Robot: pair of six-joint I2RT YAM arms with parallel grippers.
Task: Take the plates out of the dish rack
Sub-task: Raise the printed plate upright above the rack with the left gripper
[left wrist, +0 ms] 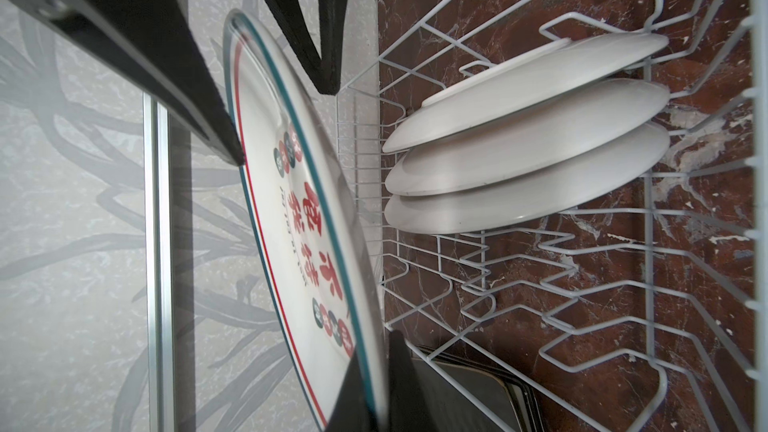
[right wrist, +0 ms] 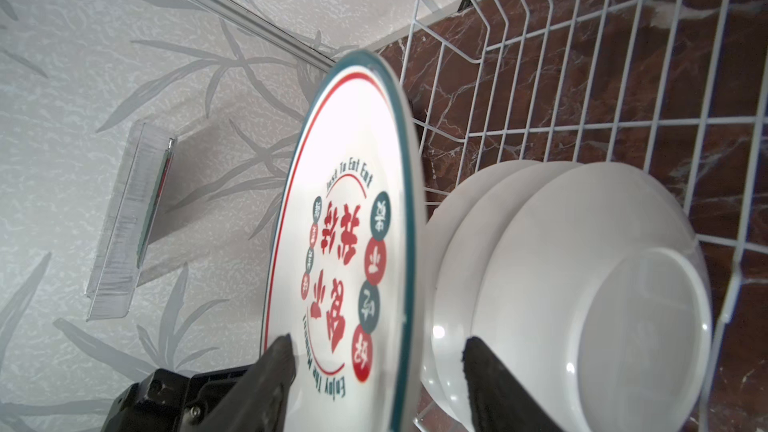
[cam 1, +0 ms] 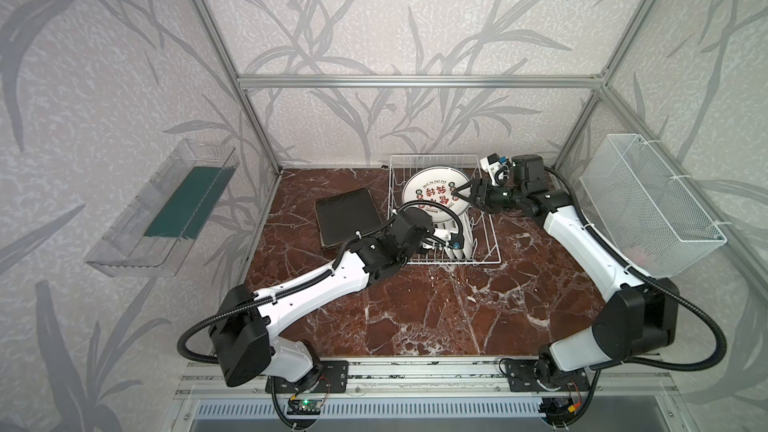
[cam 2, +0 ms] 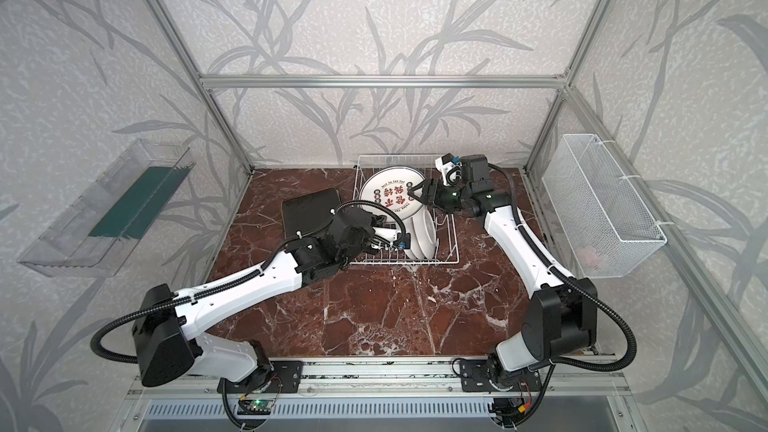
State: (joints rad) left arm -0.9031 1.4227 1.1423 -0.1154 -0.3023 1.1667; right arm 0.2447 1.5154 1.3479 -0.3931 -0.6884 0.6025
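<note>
On the red-brown marble table [cam 1: 415,305], toward its back edge, sits the white wire dish rack [cam 1: 478,262] [cam 2: 436,263]. Just left of it, on the bare stone, lie dark square plates [cam 1: 347,218] [cam 2: 307,214], stacked with their black backs up.

Over the far half of the rack a round plate [cam 1: 432,193] [cam 2: 388,193] stands tilted, its printed face turned up and toward the rack's front. It has a teal rim, a thin red ring and red characters. Whether its lower edge touches the wires I cannot tell. In front of it, three white plates [cam 1: 457,238] [left wrist: 528,147] [right wrist: 582,284] lean together among the prongs, plain backs showing.

The right claw [cam 1: 459,192] [cam 2: 411,193] meets the round plate at its right edge. The left claw is buried under its own wrist in both top views.

The left wrist view shows the left claw [left wrist: 376,351] pinched tight on the plate's rim, and across the plate the right claw [left wrist: 282,124] with one finger on each side of the far rim.

The right wrist view shows the right claw [right wrist: 376,347] standing apart. One fingertip is at the printed face. The other is behind the plate, clear of its back.
</note>
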